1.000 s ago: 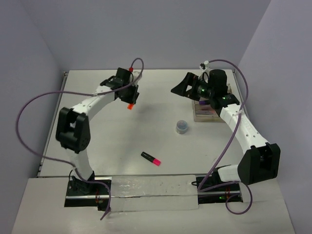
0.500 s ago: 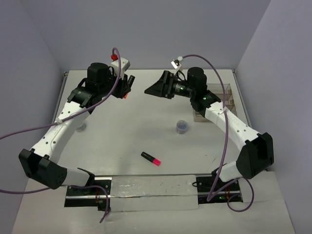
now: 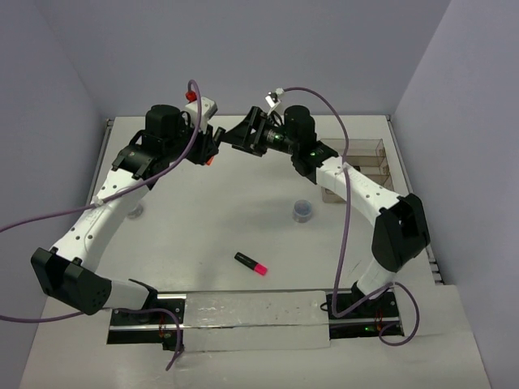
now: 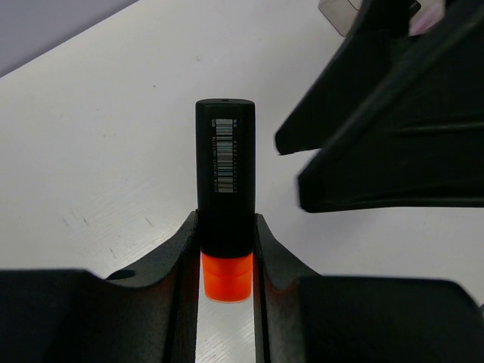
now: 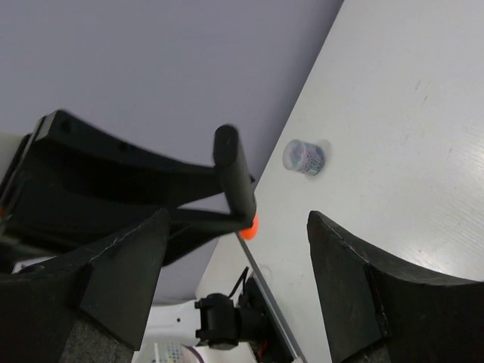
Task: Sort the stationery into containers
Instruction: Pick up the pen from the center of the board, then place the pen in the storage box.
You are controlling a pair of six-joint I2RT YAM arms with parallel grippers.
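Note:
A black highlighter with an orange cap [image 4: 225, 181] is held off the table, and my left gripper [image 4: 225, 246] is shut on its cap end. In the top view the left gripper [image 3: 208, 151] meets my right gripper [image 3: 235, 138] at the back middle. The right gripper [image 5: 238, 219] is open, and the highlighter [image 5: 235, 180] stands just ahead of its fingertips without touching them. A second black highlighter with a pink cap [image 3: 251, 263] lies on the table in front. The clear tray [image 3: 381, 147] sits at the back right, partly hidden by the right arm.
A small round grey-blue piece [image 3: 303, 211] stands mid-table, right of centre. Another small round piece [image 5: 304, 156] shows on the table in the right wrist view. The back wall is close behind both grippers. Purple cables loop off both arms.
My right gripper swung left from over the tray to the left gripper and narrowed a little. The left arm stretched out and turned its gripper toward the right one, the orange-capped highlighter still in it.

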